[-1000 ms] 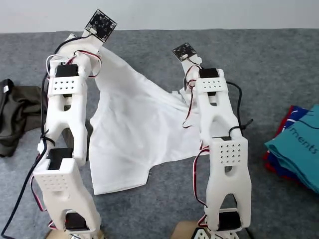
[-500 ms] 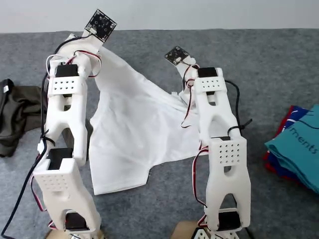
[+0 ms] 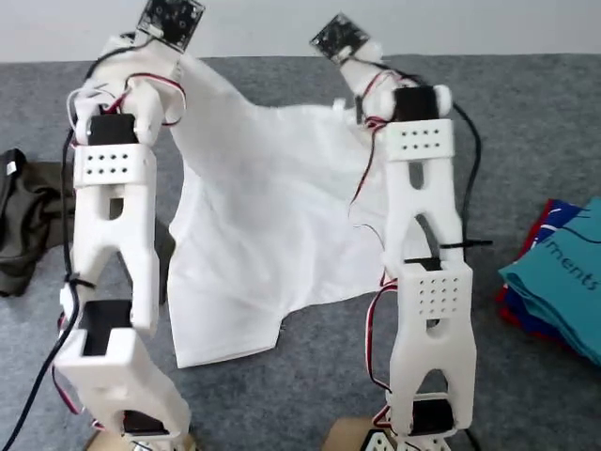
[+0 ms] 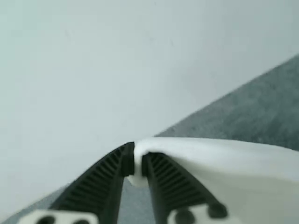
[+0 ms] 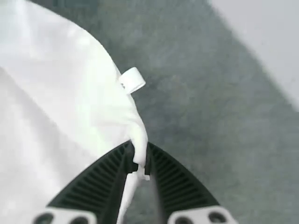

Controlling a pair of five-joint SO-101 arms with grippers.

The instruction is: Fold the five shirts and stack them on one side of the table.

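Observation:
A white shirt point(image 3: 263, 225) is spread over the middle of the grey table, its far edge lifted between both arms. My left gripper point(image 4: 134, 161) is shut on one raised corner of the white shirt point(image 4: 224, 158), high near the back wall. My right gripper point(image 5: 138, 156) is shut on the other raised edge of the white shirt point(image 5: 51, 102), close to its small label point(image 5: 132, 81). In the high view the left arm point(image 3: 113, 169) stands at the shirt's left and the right arm point(image 3: 418, 169) at its right.
A dark olive shirt point(image 3: 28, 221) lies crumpled at the table's left edge. A folded stack with a teal shirt point(image 3: 559, 277) on top sits at the right edge. Bare grey table point(image 3: 526, 132) lies right of the right arm.
Both arms have risen and pushed toward the back of the table, lifting the shirt's far edge. The right arm moved most, the cloth still sagging between the grippers.

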